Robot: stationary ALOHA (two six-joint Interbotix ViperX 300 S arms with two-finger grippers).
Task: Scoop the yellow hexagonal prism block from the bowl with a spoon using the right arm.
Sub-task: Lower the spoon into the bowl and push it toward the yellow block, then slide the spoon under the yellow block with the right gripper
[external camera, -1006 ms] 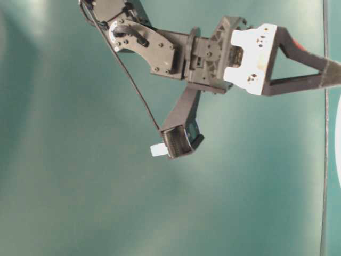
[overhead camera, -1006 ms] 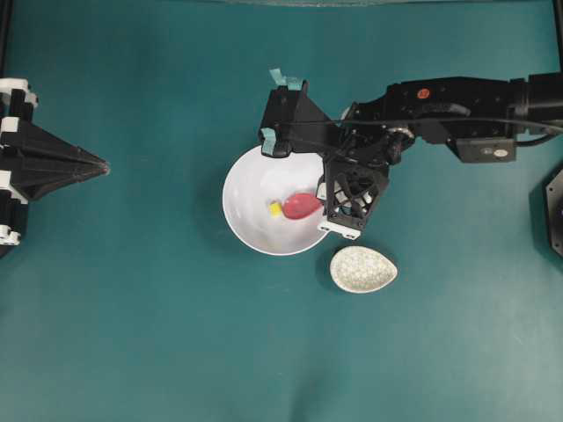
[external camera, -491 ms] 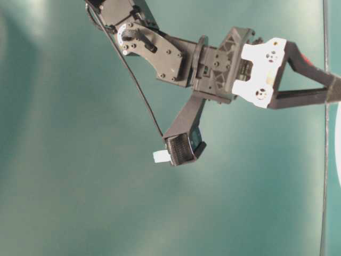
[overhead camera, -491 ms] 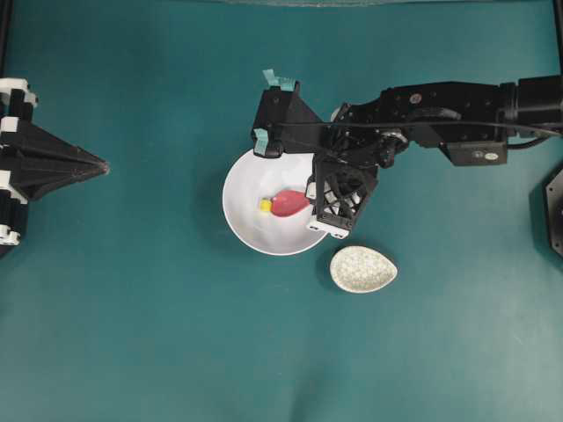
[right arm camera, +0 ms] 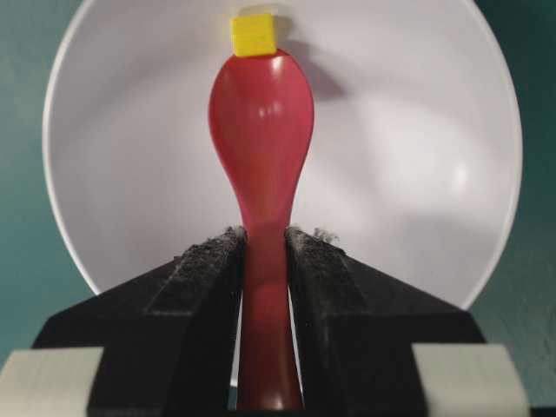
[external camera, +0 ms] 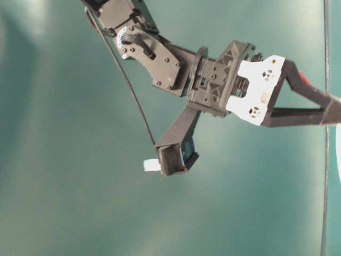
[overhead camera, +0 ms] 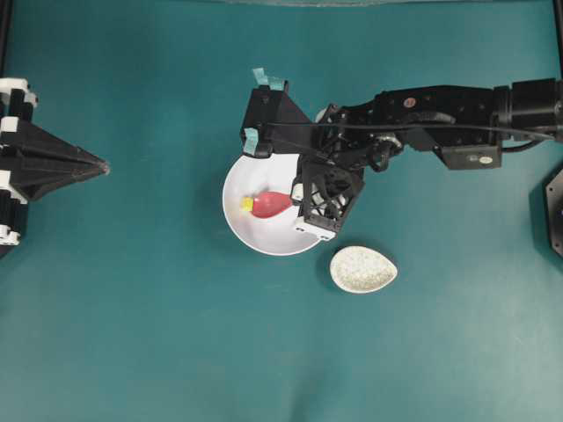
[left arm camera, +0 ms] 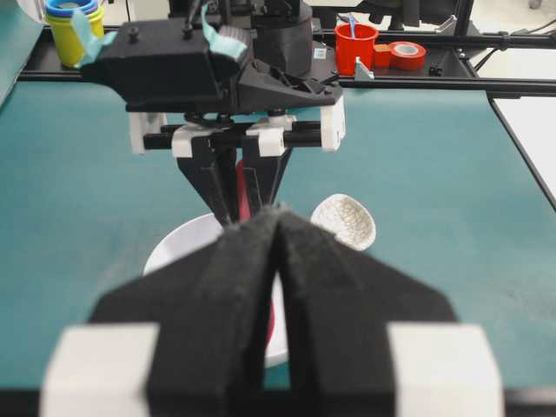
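Observation:
The white bowl [overhead camera: 255, 239] stands mid-table. My right gripper [overhead camera: 299, 201] is shut on the handle of the pink-red spoon [overhead camera: 272, 204], whose scoop reaches left over the bowl's inside. In the right wrist view both pads [right arm camera: 208, 261] press the handle, and the spoon [right arm camera: 261, 122] points away across the bowl [right arm camera: 417, 156]. The yellow hexagonal prism block [right arm camera: 253, 35] lies just beyond the scoop's tip, touching it and outside the scoop. From overhead the block [overhead camera: 247, 204] is near the bowl's left wall. My left gripper [overhead camera: 101, 165] rests shut and empty at the left edge, its tips [left arm camera: 278, 217] together.
A small speckled egg-shaped spoon rest [overhead camera: 363, 268] lies just right of and below the bowl, seen also from the left wrist [left arm camera: 344, 221]. Beyond the table's far rail stand a red cup [left arm camera: 355, 43], a tape roll [left arm camera: 406, 54] and a yellow container [left arm camera: 74, 26].
My right arm has slid the spoon leftward across the bowl, and the block has moved left ahead of the scoop's tip toward the wall. The left arm has stayed still.

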